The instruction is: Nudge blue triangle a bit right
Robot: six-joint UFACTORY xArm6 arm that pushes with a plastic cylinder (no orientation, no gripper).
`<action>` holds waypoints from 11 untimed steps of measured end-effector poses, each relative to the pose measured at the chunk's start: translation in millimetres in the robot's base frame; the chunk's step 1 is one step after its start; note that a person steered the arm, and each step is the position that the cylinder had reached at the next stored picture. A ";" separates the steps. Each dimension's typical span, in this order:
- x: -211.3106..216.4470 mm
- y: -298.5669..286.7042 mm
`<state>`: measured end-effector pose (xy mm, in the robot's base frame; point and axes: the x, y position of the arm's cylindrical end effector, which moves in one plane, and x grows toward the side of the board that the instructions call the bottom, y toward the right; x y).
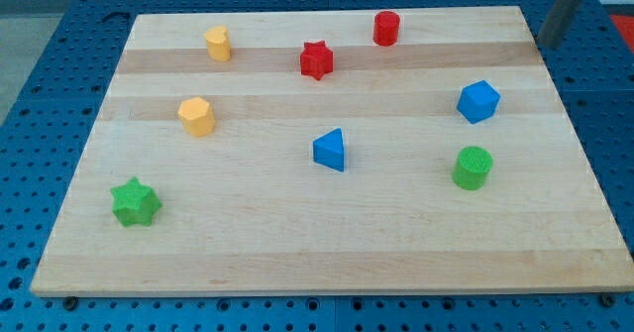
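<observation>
The blue triangle [330, 150] lies near the middle of the wooden board [297, 243]. My rod comes in at the view's top right, and my tip [546, 43] sits at the board's top right corner. It is far from the blue triangle, up and to the right of it. The nearest block to the tip is the blue cube-like block [478, 101], below and left of it. Nothing touches the blue triangle.
A green cylinder [473, 167] stands right of the triangle. A red star [316, 59] and a red cylinder [386, 28] are above it. Two yellow blocks [218, 44] [196, 116] are at upper left, and a green star [135, 202] is at lower left.
</observation>
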<state>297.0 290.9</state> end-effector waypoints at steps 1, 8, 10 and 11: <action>35.8 -65.4; 274.6 -214.7; 219.7 -253.4; 210.9 -295.8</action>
<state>507.9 -4.9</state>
